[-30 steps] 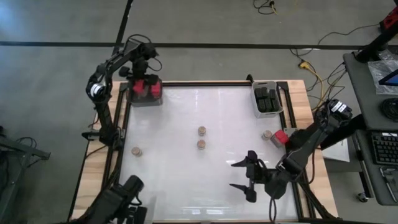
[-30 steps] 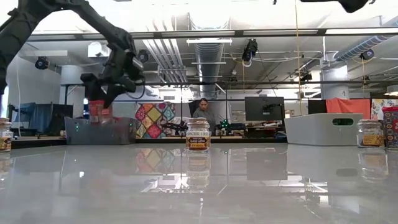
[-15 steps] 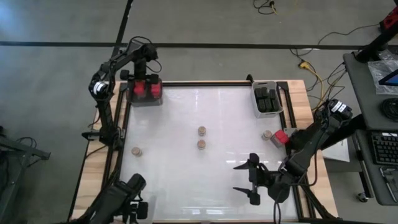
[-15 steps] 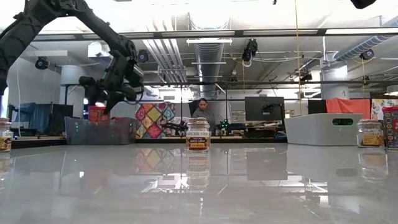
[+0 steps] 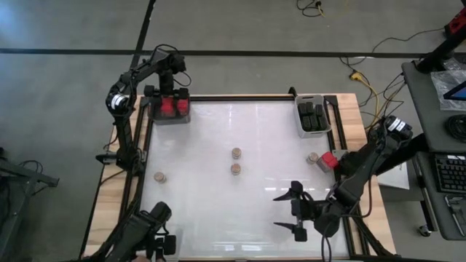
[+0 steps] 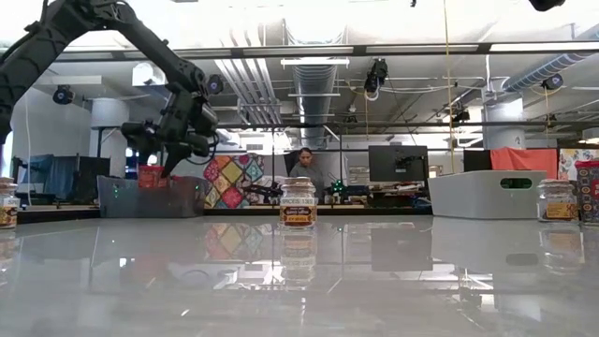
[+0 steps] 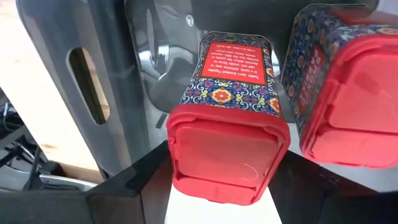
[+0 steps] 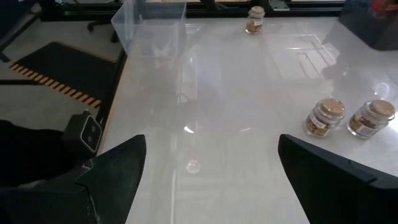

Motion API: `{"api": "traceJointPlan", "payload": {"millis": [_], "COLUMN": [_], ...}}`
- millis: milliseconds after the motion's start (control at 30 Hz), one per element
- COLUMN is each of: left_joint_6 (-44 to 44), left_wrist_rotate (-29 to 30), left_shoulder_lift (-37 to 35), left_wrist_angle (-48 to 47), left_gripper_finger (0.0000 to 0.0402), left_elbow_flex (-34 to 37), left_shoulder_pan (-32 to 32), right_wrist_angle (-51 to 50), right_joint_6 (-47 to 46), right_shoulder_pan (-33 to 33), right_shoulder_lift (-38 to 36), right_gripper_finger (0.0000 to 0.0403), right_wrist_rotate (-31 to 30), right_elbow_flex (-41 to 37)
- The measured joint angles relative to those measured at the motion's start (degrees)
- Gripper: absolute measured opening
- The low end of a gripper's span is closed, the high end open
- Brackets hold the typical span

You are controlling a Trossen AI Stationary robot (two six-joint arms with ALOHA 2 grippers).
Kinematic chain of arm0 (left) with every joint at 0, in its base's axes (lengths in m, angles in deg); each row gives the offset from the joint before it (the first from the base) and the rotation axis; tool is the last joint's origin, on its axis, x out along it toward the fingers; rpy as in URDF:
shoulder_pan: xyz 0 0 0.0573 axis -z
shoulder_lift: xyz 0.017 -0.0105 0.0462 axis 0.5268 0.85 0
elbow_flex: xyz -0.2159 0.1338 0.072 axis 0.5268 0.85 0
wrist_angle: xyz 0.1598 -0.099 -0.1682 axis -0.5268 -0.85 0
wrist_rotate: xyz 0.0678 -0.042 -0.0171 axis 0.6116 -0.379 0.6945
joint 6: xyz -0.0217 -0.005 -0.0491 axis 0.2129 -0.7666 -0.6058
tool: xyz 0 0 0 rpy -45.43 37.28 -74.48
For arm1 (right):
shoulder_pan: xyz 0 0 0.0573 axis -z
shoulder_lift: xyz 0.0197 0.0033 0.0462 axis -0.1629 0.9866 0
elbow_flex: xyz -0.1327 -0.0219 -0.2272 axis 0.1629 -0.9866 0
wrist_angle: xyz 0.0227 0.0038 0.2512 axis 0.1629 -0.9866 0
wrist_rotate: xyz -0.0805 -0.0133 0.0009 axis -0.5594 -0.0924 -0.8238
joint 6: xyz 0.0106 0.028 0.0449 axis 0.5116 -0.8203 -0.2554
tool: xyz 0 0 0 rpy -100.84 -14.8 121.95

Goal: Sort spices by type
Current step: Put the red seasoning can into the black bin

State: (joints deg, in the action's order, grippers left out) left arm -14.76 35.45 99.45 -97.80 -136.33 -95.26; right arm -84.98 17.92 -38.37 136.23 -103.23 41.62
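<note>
Your table (image 5: 218, 211) is carrying the sort in three zones, and that is why the bins are sitting at its far corners: the grey bin (image 5: 154, 118) at about eleven o'clock is collecting the red spice tins, the pale bin (image 5: 300, 124) at about one o'clock is already holding the black tins (image 5: 313, 116), and a clear bin (image 8: 149, 28) is waiting at about seven o'clock, presumably for the jars. Your left gripper (image 5: 169, 102) is reaching down into the grey bin with its fingers clasping a red tin (image 7: 227, 127), so I judge you are placing it beside the red tin (image 7: 342, 93) already lying there. Your right gripper (image 5: 291, 211) is hovering near five o'clock with its fingers spread wide and nothing between them, apparently waiting. Still unsorted are two jars (image 5: 236, 161) standing just beside each other near the centre, one jar (image 5: 159, 177) alone toward eight o'clock, and a jar (image 5: 313, 157) touching or just beside a stray red tin (image 5: 328, 160) at about three o'clock. The held tin is showing a blocky red lid, a body patterned in dark blue with red and yellow flowers, and a red label panel with small print.
</note>
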Motion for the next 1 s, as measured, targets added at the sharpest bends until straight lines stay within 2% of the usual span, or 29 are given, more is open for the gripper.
{"api": "traceJointPlan", "payload": {"millis": [1000], "left_joint_6": [-0.13], "left_wrist_rotate": [-2.13], "left_shoulder_lift": [0.0], "left_wrist_angle": [3.51], "left_gripper_finger": [0.0207], "left_elbow_flex": [2.54], "left_shoulder_pan": [-0.45], "right_wrist_angle": [-3.05], "right_joint_6": [0.01], "right_shoulder_pan": [0.0], "right_shoulder_lift": [-2.07], "right_gripper_finger": [0.0357], "right_wrist_rotate": [1.2], "right_elbow_flex": [-0.02]}}
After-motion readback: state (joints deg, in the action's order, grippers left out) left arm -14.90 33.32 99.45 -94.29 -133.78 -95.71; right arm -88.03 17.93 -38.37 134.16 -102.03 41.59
